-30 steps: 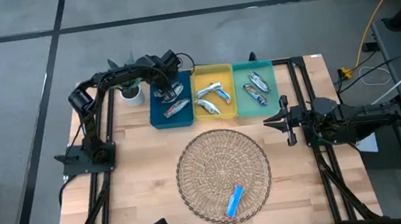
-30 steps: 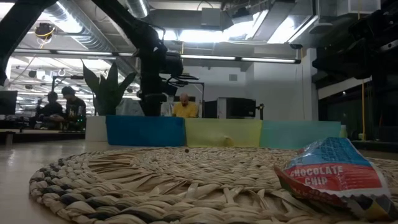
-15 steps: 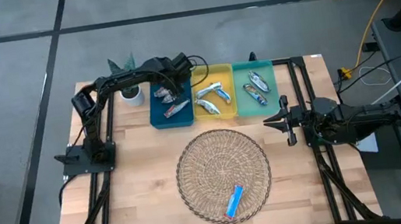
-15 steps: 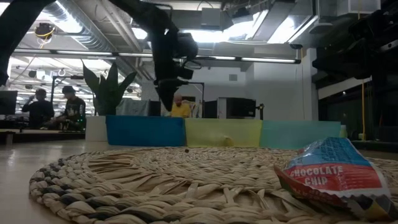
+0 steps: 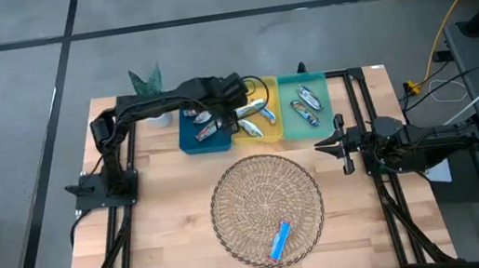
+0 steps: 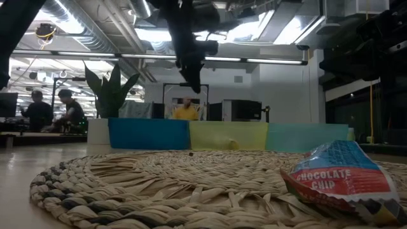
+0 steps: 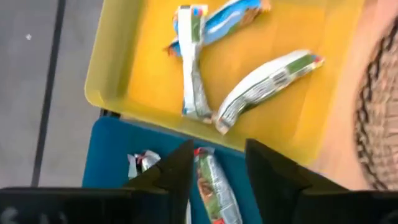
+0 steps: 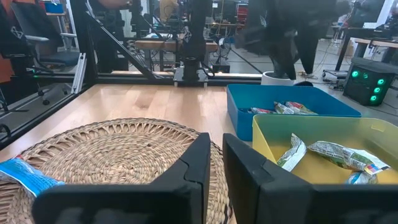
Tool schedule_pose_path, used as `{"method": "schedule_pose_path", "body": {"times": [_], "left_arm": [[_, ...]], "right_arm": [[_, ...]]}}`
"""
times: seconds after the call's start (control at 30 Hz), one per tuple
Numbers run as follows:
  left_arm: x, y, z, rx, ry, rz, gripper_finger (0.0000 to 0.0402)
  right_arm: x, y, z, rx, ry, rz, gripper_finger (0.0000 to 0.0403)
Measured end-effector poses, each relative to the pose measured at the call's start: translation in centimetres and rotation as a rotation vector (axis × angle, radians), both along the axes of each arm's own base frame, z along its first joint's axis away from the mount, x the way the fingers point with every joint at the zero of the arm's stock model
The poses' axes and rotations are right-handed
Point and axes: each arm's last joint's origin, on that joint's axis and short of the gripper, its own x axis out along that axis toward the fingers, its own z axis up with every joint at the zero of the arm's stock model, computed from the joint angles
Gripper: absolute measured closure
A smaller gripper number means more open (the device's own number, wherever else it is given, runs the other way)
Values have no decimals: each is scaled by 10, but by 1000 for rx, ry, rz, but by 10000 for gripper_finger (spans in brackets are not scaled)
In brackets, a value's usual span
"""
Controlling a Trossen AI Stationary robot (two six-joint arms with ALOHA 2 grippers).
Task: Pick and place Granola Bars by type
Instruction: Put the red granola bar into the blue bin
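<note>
The left end effector (image 5: 236,97) is held in the air over the seam between the blue tray (image 5: 186,140) and the yellow tray (image 5: 256,84), at the far side of the bench (image 5: 168,228). Its fingers (image 7: 177,171) are seen parted in the left wrist view, with nothing gripped between them; below the gap a red-marked bar (image 7: 212,183) lies in the blue tray. In the low view the same end effector (image 6: 194,79) hangs well above the trays' walls.

The right end effector (image 5: 342,145) is parked at the bench's right side, just beside the basket (image 5: 230,201), pointing toward it. Its fingers (image 8: 202,158) are seen nearly together with only a slim gap, and nothing is held.

The bars are spread as follows. In the blue tray, bars (image 5: 209,129) lie partly hidden by the left arm. In the yellow tray, bars (image 5: 251,128) lie crossed and touching; three are counted in the left wrist view, one of them green-marked (image 7: 267,81). In the green tray (image 5: 322,108), silver bars (image 5: 309,99) rest close together. One blue bar (image 5: 280,239) is left on the basket's near part; in the low view its wrapper (image 6: 346,175) reads "chocolate chip".

A plant (image 6: 109,89) stands beyond the blue tray's left end.
</note>
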Motion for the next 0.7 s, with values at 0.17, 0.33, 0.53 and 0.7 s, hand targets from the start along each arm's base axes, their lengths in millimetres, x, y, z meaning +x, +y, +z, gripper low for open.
{"method": "schedule_pose_path", "body": {"times": [0.17, 0.33, 0.53, 0.7], "left_arm": [[9, -23, 13, -19, -44, 0, 262], [18, -53, 26, -35, -92, -29, 262], [28, -97, 46, -66, -177, -66, 263], [32, -140, 64, -86, -244, -146, 263]], "right_arm": [[0, 0, 0, 0, 0, 0, 354], [0, 0, 0, 0, 0, 0, 354], [0, 0, 0, 0, 0, 0, 354], [0, 0, 0, 0, 0, 0, 354]]}}
